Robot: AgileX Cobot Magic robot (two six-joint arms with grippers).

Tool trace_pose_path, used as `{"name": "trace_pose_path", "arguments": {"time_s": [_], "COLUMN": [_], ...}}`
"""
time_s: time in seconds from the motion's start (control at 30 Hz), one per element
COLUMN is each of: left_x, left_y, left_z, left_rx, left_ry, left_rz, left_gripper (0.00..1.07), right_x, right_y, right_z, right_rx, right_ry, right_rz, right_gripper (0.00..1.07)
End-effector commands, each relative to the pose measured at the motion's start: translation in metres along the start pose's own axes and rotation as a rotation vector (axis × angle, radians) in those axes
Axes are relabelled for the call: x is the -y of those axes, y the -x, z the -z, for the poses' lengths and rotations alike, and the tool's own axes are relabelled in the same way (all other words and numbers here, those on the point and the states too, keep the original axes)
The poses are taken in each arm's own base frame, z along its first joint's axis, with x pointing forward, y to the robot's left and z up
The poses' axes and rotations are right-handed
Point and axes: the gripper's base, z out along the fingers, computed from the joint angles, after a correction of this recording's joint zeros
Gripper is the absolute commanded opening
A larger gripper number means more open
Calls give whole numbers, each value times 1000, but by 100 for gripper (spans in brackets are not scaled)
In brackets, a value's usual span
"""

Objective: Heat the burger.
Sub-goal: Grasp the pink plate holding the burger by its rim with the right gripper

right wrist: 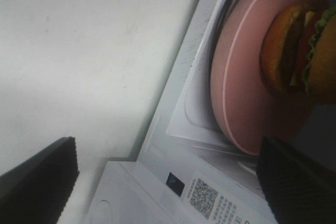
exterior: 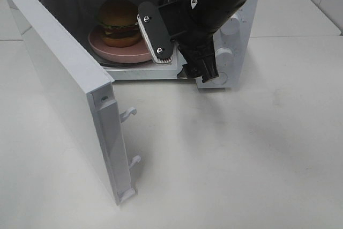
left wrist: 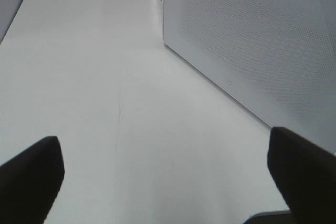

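The burger (exterior: pixel 118 22), with a golden bun, lettuce and a dark patty, sits on a round pink plate (exterior: pixel 123 53) inside the open white microwave (exterior: pixel 238 4). My right gripper (exterior: pixel 172 52) is open and empty at the front of the microwave's opening, just to the right of the plate. Its white-padded finger (exterior: pixel 155 33) stands in front of the burger. The right wrist view shows the burger (right wrist: pixel 294 51) on the plate (right wrist: pixel 239 93), with the open gripper (right wrist: pixel 168 177) short of the plate. My left gripper (left wrist: pixel 168 182) is open and empty over the bare table.
The microwave door (exterior: pixel 59 73) is swung wide open toward the front left, with two latch hooks (exterior: pixel 128 113) sticking out of its edge. Two knobs (exterior: pixel 230 25) sit on the microwave's right panel. The left wrist view shows the finely dotted grey outer face of the microwave door (left wrist: pixel 252 40).
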Motion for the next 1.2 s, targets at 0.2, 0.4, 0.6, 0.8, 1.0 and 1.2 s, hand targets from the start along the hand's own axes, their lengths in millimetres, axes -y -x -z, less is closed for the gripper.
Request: {"name": "trace_pose_path", "arguments": {"time_s": [0.2,0.4,0.6,0.8,1.0,1.2], "left_x": [1,1,1,1,1,1], "left_y": [1,1,1,1,1,1], "left_z": [1,1,1,1,1,1], "left_rx": [18,18,18,18,18,18], "left_ry": [-4,-4,-4,-4,-4,-4], "left_rz": [9,9,9,9,9,9], "left_gripper": [98,98,98,98,98,98], "right_x": [13,23,31,33,35,38], "right_y": [3,6,3,-2,-1,-1], "right_z": [-18,-39,-60,-77,-88,-103], "right_rx": [6,6,0,-8,-9,-9], "right_ry": [-34,-35,-33,-21,-18,-18], "right_rz": [-5,-17,-62,-75,-76,-81], "right_gripper": [88,88,88,87,87,86]}}
